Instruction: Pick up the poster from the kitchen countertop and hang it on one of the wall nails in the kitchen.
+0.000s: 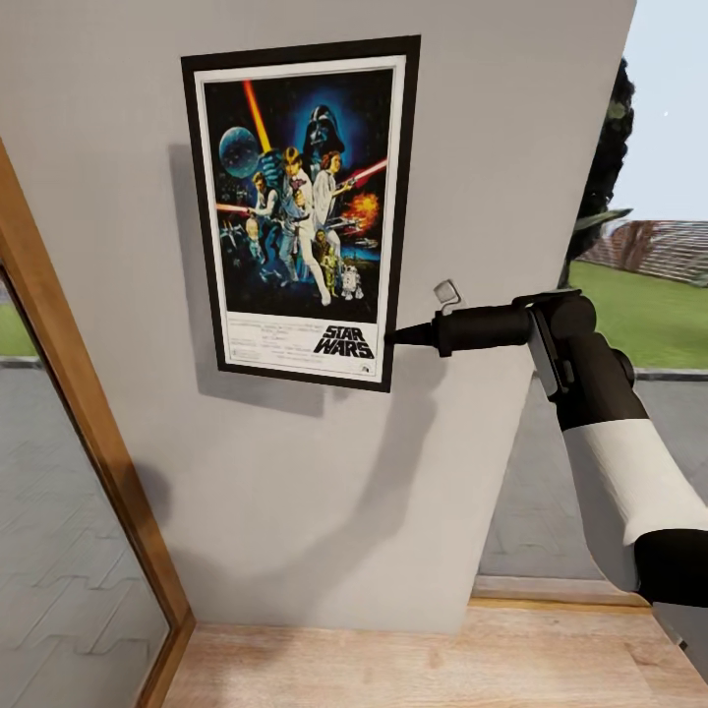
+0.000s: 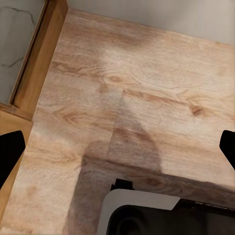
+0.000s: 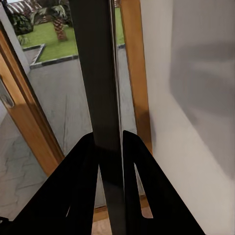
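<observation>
1. The poster [image 1: 301, 211] is held just in front of the pale grey wall panel [image 1: 295, 492], upright in portrait with a slight tilt, its "STAR WARS" logo near the lower right corner.
2. The right gripper [image 1: 395, 337] reaches in from the right and meets the poster's right edge near that corner.
3. In the right wrist view, the right gripper [image 3: 110, 147] has both black fingers [image 3: 81, 186] pressed on either side of the poster's thin dark edge [image 3: 100, 98], so the jaws are clamped on it.
4. A wood-framed glass pane [image 1: 59, 472] stands left of the wall panel.
5. The left gripper [image 2: 117, 147] hangs over the light wood floor [image 2: 147, 98], its jaws wide apart and holding nothing.
</observation>
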{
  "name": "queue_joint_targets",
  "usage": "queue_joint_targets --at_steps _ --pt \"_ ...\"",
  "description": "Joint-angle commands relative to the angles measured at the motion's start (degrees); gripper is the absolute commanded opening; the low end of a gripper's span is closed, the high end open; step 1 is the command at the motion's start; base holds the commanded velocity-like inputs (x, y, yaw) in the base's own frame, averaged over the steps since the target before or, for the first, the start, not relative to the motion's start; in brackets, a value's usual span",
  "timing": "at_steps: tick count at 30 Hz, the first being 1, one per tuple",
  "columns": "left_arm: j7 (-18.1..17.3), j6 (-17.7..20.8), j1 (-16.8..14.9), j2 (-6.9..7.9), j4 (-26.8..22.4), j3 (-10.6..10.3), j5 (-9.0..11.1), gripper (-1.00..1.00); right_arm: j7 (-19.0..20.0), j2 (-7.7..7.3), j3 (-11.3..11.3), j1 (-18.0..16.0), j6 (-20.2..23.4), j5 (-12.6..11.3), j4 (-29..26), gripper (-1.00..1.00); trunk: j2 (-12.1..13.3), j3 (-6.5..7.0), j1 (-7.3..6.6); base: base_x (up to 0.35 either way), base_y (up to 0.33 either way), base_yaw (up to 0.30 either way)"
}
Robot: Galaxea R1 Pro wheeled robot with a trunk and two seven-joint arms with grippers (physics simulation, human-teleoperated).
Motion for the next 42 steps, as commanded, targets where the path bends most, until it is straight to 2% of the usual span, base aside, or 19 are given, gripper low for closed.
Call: queue_joint_targets --at_steps 1,10,21,33,42 --pt "-0.5 0.0 0.0 -0.04 -0.1 0.3 0.0 1.0 0.3 -0.04 0.1 -0.1 0.8 -0.1 0.0 -1.0 -0.1 -0.12 0.04 0.0 0.0 0.0" --pt "-0.5 0.0 0.0 -0.04 -0.1 0.3 0.0 1.0 0.3 -0.04 0.1 -0.1 0.8 -0.1 -0.1 -1.0 -0.1 -0.12 0.04 0.005 0.0 0.0" --pt "-0.5 0.0 0.0 -0.04 -0.1 0.4 0.0 1.0 0.3 -0.16 0.1 -0.1 0.8 -0.1 -0.2 -1.0 -0.1 -0.12 0.04 0.183 0.0 0.0" --pt "-0.5 0.0 0.0 -0.04 -0.1 0.4 0.0 1.0 0.3 -0.23 0.1 -0.1 0.8 -0.1 -0.2 -1.0 -0.1 -0.12 0.04 0.018 0.0 0.0" --pt "-0.5 0.0 0.0 -0.04 -0.1 0.4 0.0 1.0 0.3 -0.24 0.1 0.0 0.8 -0.1 -0.2 -1.0 -0.1 -0.12 0.04 0.203 0.0 0.0"
